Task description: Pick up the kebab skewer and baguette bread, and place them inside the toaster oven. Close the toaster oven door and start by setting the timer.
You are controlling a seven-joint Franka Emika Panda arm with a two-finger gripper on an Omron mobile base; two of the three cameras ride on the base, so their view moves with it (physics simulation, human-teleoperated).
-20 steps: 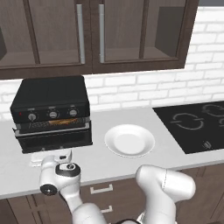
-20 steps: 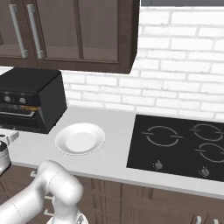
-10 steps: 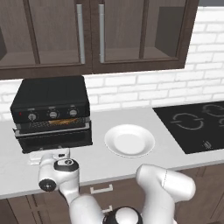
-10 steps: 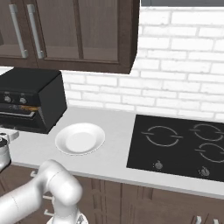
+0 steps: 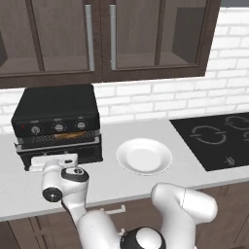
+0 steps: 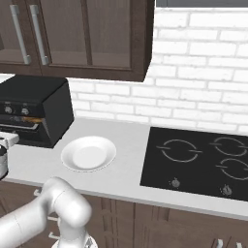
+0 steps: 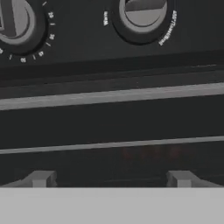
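- With the toaster oven door (image 5: pixel 61 148) standing upright against the front of the toaster oven (image 5: pixel 56 121), in my judgement the step in hand is opening it.
- An orange-brown streak, probably the baguette bread (image 5: pixel 68 136), shows through the gap above the door; faint red chunks behind the pane may be the kebab skewer (image 7: pixel 151 152).
- The plate (image 5: pixel 144 156) sits bare on the surface (image 5: pixel 194 177), just right of the oven.
- The claw (image 7: pixel 111 180) hovers close to the door, its 2 tips spread apart and holding nothing.
- 2 knobs show above, the left knob (image 7: pixel 15 19) and the right knob (image 7: pixel 144 11); the left one looks like the timer.
- Next, the claw should stay at the door and pull it open.
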